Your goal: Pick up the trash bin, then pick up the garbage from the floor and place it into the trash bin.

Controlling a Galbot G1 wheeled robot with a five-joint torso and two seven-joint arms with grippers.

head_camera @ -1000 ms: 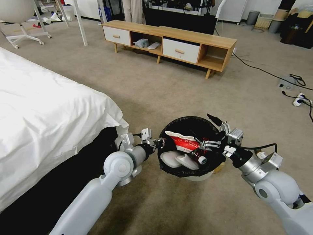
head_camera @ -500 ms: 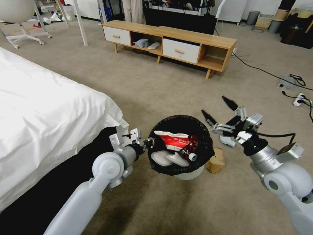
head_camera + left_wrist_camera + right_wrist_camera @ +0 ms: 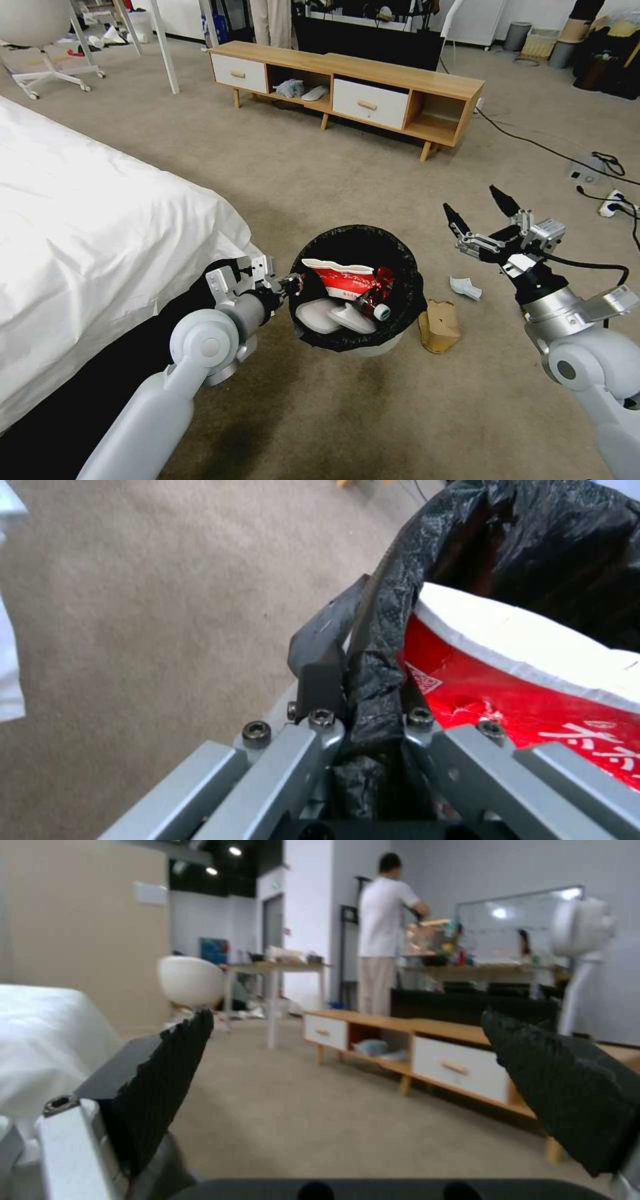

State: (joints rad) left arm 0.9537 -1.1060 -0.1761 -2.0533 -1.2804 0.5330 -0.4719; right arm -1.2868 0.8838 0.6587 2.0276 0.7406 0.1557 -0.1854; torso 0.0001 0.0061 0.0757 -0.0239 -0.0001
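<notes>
The trash bin (image 3: 400, 293), white with a black liner, hangs just over the carpet beside the bed corner. My left gripper (image 3: 291, 284) is shut on its near-left rim; in the left wrist view the left gripper (image 3: 360, 645) pinches the liner (image 3: 533, 540) between its fingers. Inside lie a red-white paper cup (image 3: 339, 280) (image 3: 533, 680), a clear bottle (image 3: 372, 308) with a white cap and flat white pieces. A brown paper bag (image 3: 439, 325) and a white tissue (image 3: 465, 287) lie on the floor right of the bin. Above them my right gripper (image 3: 479, 208) (image 3: 360, 1075) is open and empty.
The white bed (image 3: 87, 220) fills the left side, close to my left arm. A low wooden cabinet (image 3: 347, 83) stands across the carpet. Cables and a power strip (image 3: 610, 203) lie at the far right. Open carpet lies between the bin and the cabinet.
My right gripper has come up out of the bin and moved right, open and empty. The left arm has carried the bin leftward, uncovering the paper bag and tissue.
</notes>
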